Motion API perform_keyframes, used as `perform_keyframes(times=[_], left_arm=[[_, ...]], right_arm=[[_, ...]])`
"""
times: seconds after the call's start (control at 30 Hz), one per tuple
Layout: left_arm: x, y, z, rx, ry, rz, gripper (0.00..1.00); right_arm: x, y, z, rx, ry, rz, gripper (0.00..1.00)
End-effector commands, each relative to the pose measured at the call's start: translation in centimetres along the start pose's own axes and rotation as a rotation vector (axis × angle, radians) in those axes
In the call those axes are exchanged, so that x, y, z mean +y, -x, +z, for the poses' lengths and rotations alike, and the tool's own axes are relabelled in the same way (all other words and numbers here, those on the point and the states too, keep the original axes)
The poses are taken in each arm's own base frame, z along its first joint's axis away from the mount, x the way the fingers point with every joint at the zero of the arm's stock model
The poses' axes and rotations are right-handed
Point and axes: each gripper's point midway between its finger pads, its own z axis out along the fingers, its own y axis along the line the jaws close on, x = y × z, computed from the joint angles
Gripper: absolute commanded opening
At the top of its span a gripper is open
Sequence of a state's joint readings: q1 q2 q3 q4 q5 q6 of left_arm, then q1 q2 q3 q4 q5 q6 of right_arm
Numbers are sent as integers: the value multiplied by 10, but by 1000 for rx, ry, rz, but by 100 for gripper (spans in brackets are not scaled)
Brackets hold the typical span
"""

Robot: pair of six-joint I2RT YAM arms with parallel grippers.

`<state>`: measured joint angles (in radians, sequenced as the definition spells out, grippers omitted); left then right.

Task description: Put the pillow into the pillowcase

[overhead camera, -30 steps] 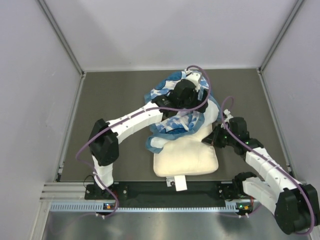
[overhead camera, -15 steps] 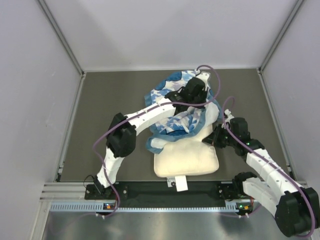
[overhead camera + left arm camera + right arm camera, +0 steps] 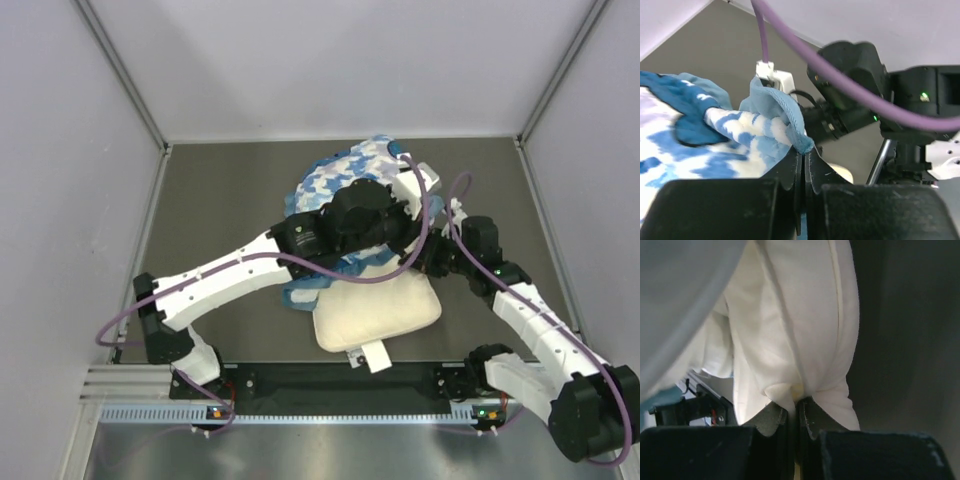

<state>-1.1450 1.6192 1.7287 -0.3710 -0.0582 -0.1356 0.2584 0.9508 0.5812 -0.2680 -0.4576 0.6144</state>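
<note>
A: Where is the pillow?
B: The cream pillow [image 3: 378,312] lies a little askew on the dark table [image 3: 220,220], towards its near side. Its near half is bare, with a small white tag [image 3: 376,356] poking out at the near edge. Its far end goes under the case [image 3: 335,175], a blue-and-white heap bunched just beyond it. How much of the pillow sits inside the case cannot be told from above.
A: What is the left gripper doing?
B: The left gripper [image 3: 803,152] is pinched tight on the case's pale blue ruffled edge, which bulges out just above the fingertips in the wrist view. The left arm [image 3: 240,270] reaches across the case from the left, and a purple cable [image 3: 761,30] runs past behind the fabric.
A: And the right one?
B: The right gripper [image 3: 796,407] is clamped on a fold of the pillow's white cloth; the jaws meet with the fabric puckered between them. From above, it sits at the pillow's far right corner, just beside the case. The two grippers are near each other.
</note>
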Motion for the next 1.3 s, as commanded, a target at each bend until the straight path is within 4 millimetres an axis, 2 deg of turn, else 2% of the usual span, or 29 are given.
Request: perform_keyframes(times=[0.0, 0.1, 0.2, 0.23, 0.33, 0.37, 0.43, 0.5, 0.57, 0.6, 0.63, 0.67, 0.73, 0.77, 0.83, 0.9, 0.93, 1.0, 1.13, 1.27], left_arm=[[-7, 28, -35, -87, -11, 13, 0], [-19, 40, -54, -117, -46, -13, 0], [-22, 41, -65, -123, -46, -48, 0], [-21, 38, -66, -116, -38, -64, 0], [-26, 25, -68, -108, -61, -109, 0], [-30, 15, -62, -107, -78, -130, 0], [-47, 15, -62, -119, -150, -182, 0], [-74, 16, -58, -119, -194, -179, 0], [-86, 21, -56, -128, -169, -155, 0], [-106, 29, -60, -132, -197, -146, 0], [-109, 34, -62, -145, -175, -147, 0], [-125, 44, -70, -166, -205, -153, 0], [-132, 54, -78, -193, -204, -193, 0], [-142, 57, -85, -201, -228, -204, 0], [-150, 69, -100, -243, -247, -228, 0], [-160, 74, -115, -260, -267, -240, 0], [-164, 76, -119, -262, -279, -247, 0], [-176, 79, -130, -265, -309, -250, 0], [-193, 85, -147, -270, -366, -271, 0], [-185, 90, -157, -284, -334, -291, 0]], right_arm=[[49, 78, -14, -238, 115, -56, 0], [77, 110, -22, -296, 161, -50, 0], [98, 125, -26, -323, 236, -20, 0], [112, 136, -33, -367, 285, -41, 0], [130, 137, -35, -381, 340, -35, 0], [136, 137, -34, -386, 355, -44, 0], [150, 132, -25, -369, 368, -58, 0], [166, 133, -22, -374, 389, -82, 0], [178, 131, -16, -378, 400, -90, 0], [186, 136, -20, -403, 421, -89, 0], [188, 142, -22, -436, 418, -77, 0], [190, 148, -26, -462, 424, -69, 0], [194, 165, -39, -549, 410, -52, 0], [194, 171, -43, -580, 403, -44, 0], [192, 187, -58, -669, 372, -10, 0], [186, 197, -65, -715, 343, 29, 0], [172, 207, -65, -743, 291, 62, 0], [160, 221, -67, -758, 264, 101, 0], [135, 235, -55, -792, 178, 154, 0], [111, 250, -56, -846, 106, 190, 0]])
